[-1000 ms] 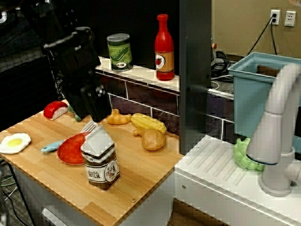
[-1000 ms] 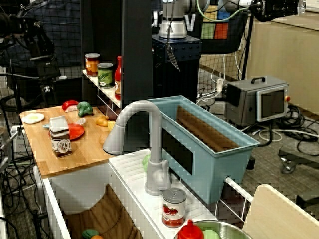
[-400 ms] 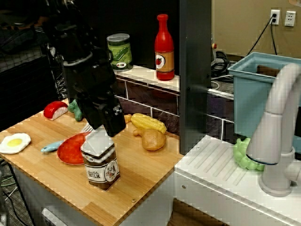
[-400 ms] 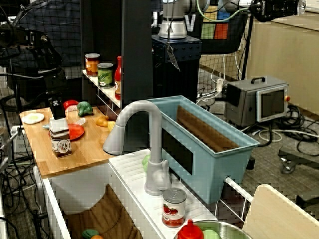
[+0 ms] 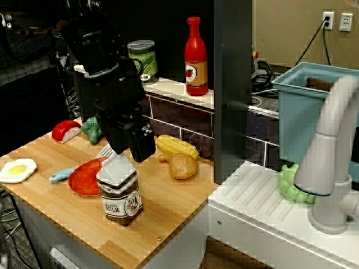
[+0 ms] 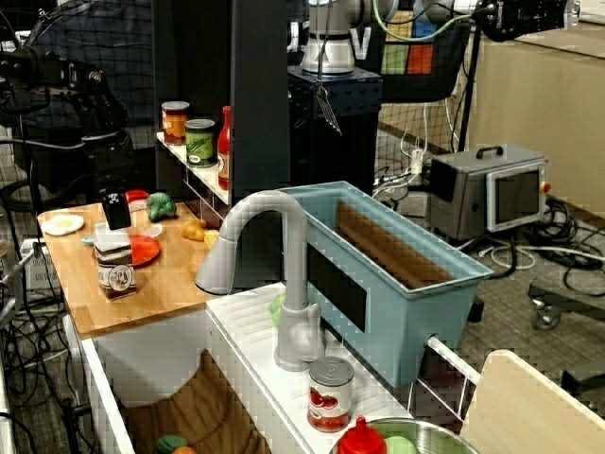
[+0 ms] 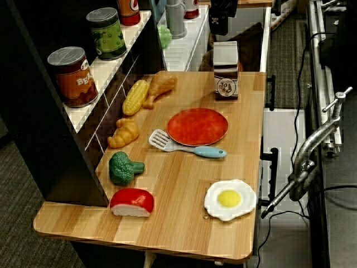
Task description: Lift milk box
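Observation:
The milk box [image 5: 119, 193] stands upright near the front edge of the wooden counter [image 5: 168, 202], with a white gabled top, a brown band and a "MILK" label. It also shows in the side view [image 6: 115, 269] and the overhead view [image 7: 226, 70]. My black gripper [image 5: 133, 151] hangs just above and slightly behind the carton's top, with its fingers spread and nothing between them. In the side view the gripper [image 6: 115, 219] sits right over the carton. The overhead view shows the gripper [image 7: 223, 25] only partly, at the top edge.
A red plate [image 5: 84, 178] and a spatula [image 7: 189, 148] lie beside the carton. Corn [image 5: 176, 147], a chicken leg [image 5: 182, 166], a croissant [image 7: 124, 134], broccoli [image 7: 124, 167] and a fried egg [image 5: 17, 169] lie around. A green can [image 5: 142, 61] and a red bottle [image 5: 196, 56] stand on the shelf. The sink faucet [image 5: 331, 157] is at right.
The arm has swung right and down from the counter's back left. The gripper now hovers just over the milk box's top. The carton has not moved.

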